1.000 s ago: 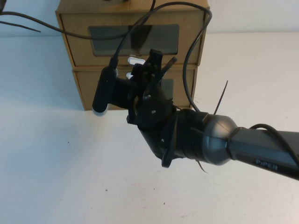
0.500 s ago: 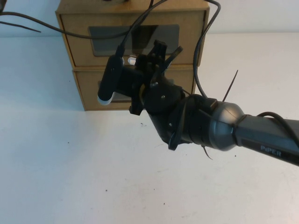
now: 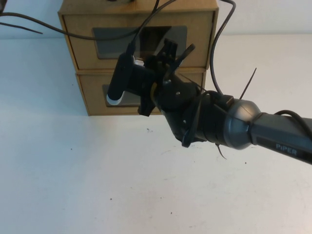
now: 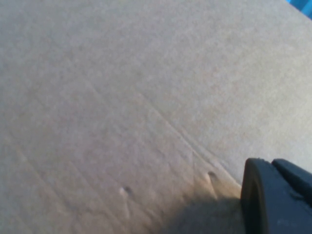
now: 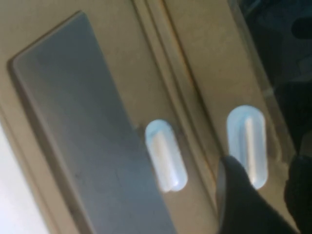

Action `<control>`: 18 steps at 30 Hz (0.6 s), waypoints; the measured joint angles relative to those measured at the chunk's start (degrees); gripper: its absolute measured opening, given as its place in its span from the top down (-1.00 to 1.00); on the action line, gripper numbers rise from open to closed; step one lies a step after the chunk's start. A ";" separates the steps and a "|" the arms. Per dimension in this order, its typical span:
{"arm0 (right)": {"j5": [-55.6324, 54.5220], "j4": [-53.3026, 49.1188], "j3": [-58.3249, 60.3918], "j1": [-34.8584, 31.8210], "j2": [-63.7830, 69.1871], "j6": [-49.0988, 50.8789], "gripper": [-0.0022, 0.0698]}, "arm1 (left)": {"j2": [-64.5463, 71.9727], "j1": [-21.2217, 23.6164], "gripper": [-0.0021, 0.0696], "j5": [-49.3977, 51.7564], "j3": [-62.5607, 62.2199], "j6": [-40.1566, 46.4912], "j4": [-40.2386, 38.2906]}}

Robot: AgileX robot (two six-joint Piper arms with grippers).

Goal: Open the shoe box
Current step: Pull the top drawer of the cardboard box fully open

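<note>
Two brown cardboard shoe boxes stand stacked at the back of the table, the upper box [image 3: 200,39] on the lower box [image 3: 90,92]. Each has a drawer front with a window and a white handle. My right gripper [image 3: 176,50] is pressed close to the upper box's front. In the right wrist view, the right gripper [image 5: 265,175] is open, its dark fingers either side of the upper handle [image 5: 247,141]. The lower handle [image 5: 165,156] sits beside the grey window [image 5: 83,126]. The left gripper [image 4: 278,200] shows only a dark edge against bare cardboard [image 4: 122,97].
The white table [image 3: 63,180] spreads in front of and to both sides of the boxes. Black cables [image 3: 214,44] loop over the upper box's front. The right arm's wrist camera [image 3: 119,80] hangs before the lower box.
The right arm has moved slightly forward and up toward the boxes, its fingers now at the upper handle. Its fingers have drawn a little closer together.
</note>
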 joint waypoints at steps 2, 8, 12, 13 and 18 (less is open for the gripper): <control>0.00 -0.11 -1.09 0.00 0.65 0.00 0.36 | 0.00 0.00 0.96 0.00 0.00 0.00 0.00; -0.27 -0.12 -2.49 0.00 1.95 0.00 0.36 | 0.00 0.00 0.96 0.00 0.00 -0.10 0.00; -0.27 -0.12 -2.61 0.00 2.09 0.00 0.36 | 0.00 0.00 0.96 0.00 0.00 -1.75 0.00; -0.27 -0.12 -2.71 0.00 2.09 0.00 0.36 | 0.00 0.00 0.96 0.00 0.00 -2.17 0.00; -0.27 -0.12 -2.74 0.00 2.09 0.00 0.36 | 0.00 0.00 0.96 0.10 0.00 -5.22 0.00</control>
